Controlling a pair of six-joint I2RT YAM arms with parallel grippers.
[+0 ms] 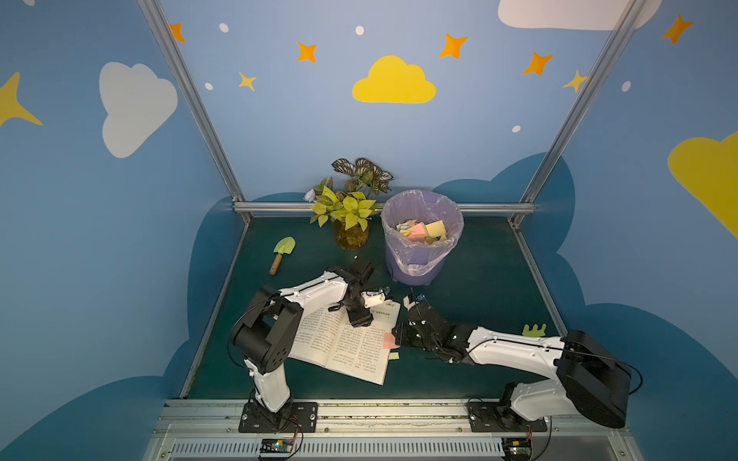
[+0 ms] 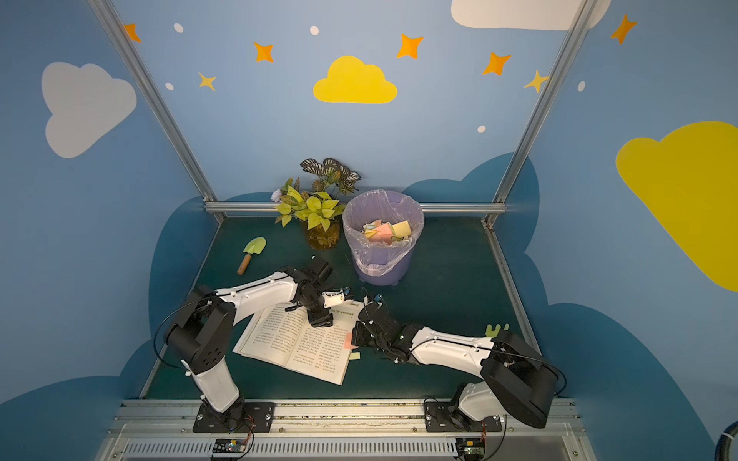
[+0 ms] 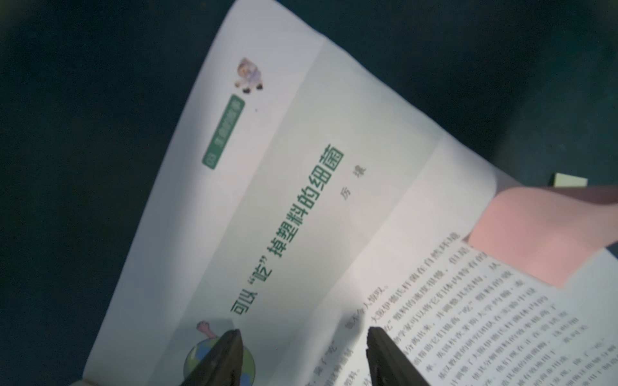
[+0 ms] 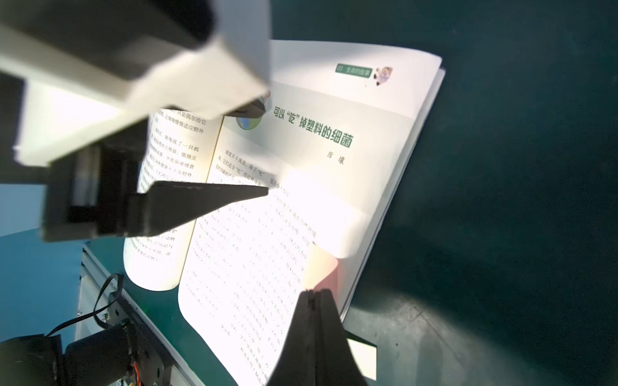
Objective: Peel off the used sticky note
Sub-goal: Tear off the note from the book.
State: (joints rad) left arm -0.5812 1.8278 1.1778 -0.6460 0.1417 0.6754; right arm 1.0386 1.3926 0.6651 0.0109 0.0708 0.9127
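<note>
Right wrist: our right gripper (image 4: 312,294) pinches the pink sticky note (image 3: 535,230); we'd peel slowly, spread left gripper (image 3: 305,331) pinning the book (image 1: 339,343)

This is a staged robot test booth. Blue walls (image 1: 279,119) painted with clouds and stars fill an aluminium frame (image 1: 193,99). Robot arms (image 1: 315,293) are bolted to a rail (image 1: 359,411) beside a green table (image 1: 479,287).

Sticky note (image 1: 389,340) on book (image 1: 319,339), bin (image 1: 415,265) behind book
</note>
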